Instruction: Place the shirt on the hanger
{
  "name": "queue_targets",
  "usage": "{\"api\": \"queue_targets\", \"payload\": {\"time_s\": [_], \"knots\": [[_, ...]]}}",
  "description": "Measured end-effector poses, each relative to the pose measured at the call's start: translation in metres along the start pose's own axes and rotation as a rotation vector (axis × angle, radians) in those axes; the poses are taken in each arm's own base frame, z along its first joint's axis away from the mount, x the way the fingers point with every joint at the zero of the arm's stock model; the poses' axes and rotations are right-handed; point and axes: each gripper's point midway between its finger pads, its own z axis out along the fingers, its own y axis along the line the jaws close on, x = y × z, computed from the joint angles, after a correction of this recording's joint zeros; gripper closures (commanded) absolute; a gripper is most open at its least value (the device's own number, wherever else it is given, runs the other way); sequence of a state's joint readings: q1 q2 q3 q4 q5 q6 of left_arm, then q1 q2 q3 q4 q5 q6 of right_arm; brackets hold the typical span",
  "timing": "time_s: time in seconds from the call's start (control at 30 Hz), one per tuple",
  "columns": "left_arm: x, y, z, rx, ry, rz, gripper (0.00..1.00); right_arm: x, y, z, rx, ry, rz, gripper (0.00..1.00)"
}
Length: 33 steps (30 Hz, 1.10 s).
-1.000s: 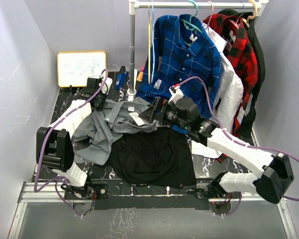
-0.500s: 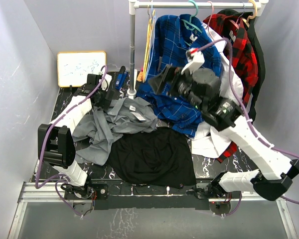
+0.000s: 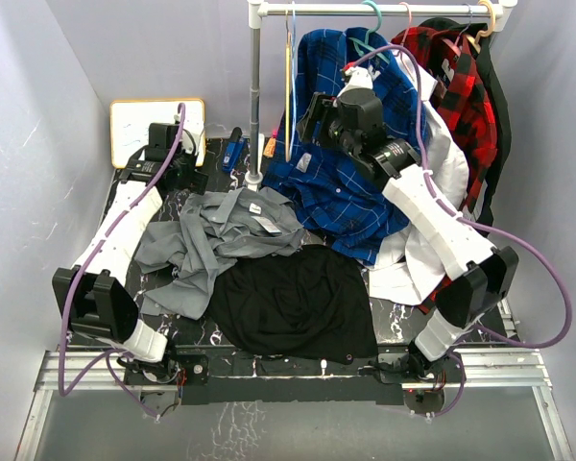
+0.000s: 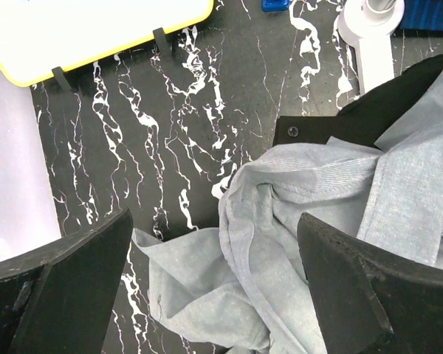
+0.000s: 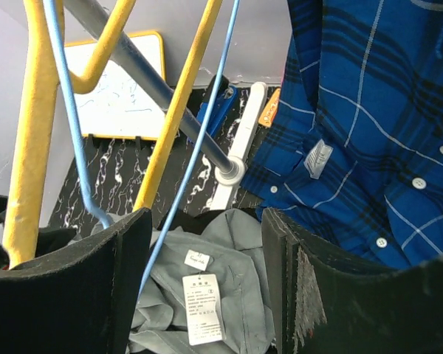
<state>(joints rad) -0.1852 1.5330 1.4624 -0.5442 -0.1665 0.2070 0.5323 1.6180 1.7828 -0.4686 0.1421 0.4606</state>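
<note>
The grey shirt lies crumpled on the black marble table, partly over a black cloth. My left gripper hovers open above the shirt's back-left edge and touches nothing. The thin light-blue hanger hangs from the rail beside a yellow one. My right gripper is raised up to it. In the right wrist view the jaws stand apart, and the hanger's wire runs down between them close to the left finger. Far below lies the shirt with its white tags.
A white rack pole stands at the table's back. A blue plaid shirt and a red plaid shirt hang from its rail. Yellow hangers flank the blue wire. A whiteboard leans at the back left.
My left gripper opened, let go of the shirt and rose above it. My right arm rose from the shirt to the hangers, and its jaws have narrowed.
</note>
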Motion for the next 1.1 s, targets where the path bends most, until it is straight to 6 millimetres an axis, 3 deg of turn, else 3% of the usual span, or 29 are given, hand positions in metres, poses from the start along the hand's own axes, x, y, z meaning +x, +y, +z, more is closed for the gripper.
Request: {"api": "queue_targets", "payload": {"time_s": [0.13,0.67,1.1], "knots": [[0.0,0.0,-0.006,0.005,-0.001,0.0,0.08,0.005,0.0,0.012,-0.017,0.024,0.002,0.42],[0.007,-0.004,-0.007,0.027,0.023,0.002,0.09,-0.02,0.012,-0.001,-0.069,-0.049,0.017,0.42],[0.009,-0.007,-0.006,0.038,0.028,-0.002,0.09,-0.022,0.02,0.0,-0.111,-0.049,0.027,0.42]]}}
